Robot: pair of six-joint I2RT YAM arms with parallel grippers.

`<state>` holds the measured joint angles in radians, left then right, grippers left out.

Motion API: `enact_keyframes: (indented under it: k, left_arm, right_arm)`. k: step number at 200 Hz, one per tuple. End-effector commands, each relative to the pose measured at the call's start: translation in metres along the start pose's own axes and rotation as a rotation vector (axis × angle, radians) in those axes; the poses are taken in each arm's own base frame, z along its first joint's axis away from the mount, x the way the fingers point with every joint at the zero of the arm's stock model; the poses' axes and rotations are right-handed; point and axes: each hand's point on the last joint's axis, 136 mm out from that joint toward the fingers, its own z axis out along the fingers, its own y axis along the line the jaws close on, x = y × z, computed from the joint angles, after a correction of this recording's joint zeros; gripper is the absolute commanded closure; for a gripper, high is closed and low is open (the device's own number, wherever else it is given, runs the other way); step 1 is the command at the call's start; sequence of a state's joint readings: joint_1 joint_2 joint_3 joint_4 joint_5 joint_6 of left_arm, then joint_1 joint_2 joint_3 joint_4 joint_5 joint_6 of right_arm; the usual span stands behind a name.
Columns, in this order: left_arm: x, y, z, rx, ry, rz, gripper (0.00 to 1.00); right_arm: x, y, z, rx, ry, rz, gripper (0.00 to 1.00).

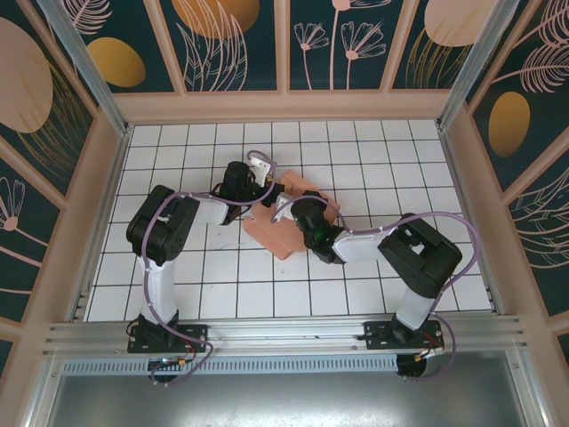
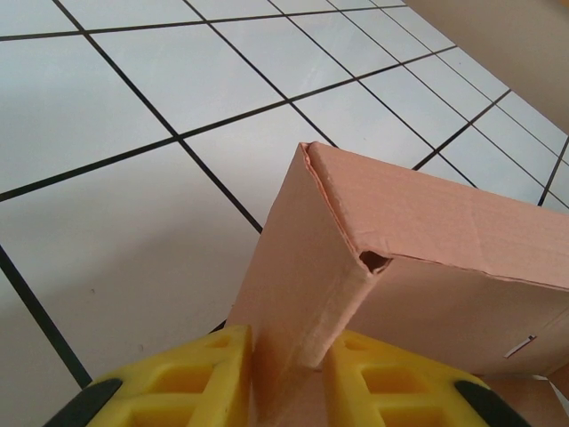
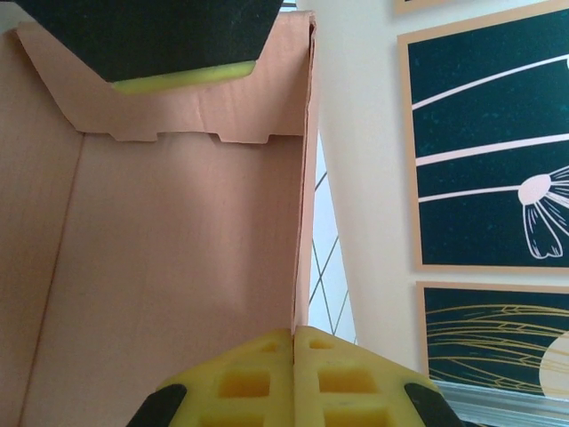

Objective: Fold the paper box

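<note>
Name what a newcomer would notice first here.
A salmon-pink paper box, half folded with its walls up, sits in the middle of the white tiled table, and both arms bend over it. The left jaws pinch one folded wall, and the right jaws are shut on another wall's edge. Dark floral panels ring the scene.

No lettering, label, brand, number or sign is showing legibly. The paper box (image 2: 444,222), just ahead of the left gripper (image 2: 289,369), is presenting plain pink card. The wall panels (image 3: 489,151) beyond the right gripper (image 3: 293,347) are carrying only drawn plants and round shapes.
</note>
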<state>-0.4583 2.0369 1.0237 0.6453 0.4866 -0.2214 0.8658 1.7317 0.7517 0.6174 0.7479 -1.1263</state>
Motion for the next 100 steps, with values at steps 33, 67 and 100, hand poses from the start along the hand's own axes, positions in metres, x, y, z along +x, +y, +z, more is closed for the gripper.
enact_keyframes:
  k: [33, 67, 100]
  left_arm:
    - [-0.0101, -0.0141, -0.0022, 0.033, -0.036, 0.03, 0.76]
    - [-0.0084, -0.0131, -0.0037, 0.026, -0.036, 0.032, 0.76]
    - [-0.0059, -0.0152, -0.0097, 0.028, -0.064, 0.051, 0.75]
  right_arm:
    - [-0.0143, 0.0084, 0.0003, 0.006, -0.028, -0.065, 1.0]
    - [-0.0156, 0.0085, 0.0026, 0.04, -0.024, -0.099, 1.0]
    - [-0.0181, 0.0065, 0.0032, 0.05, -0.026, -0.091, 1.0]
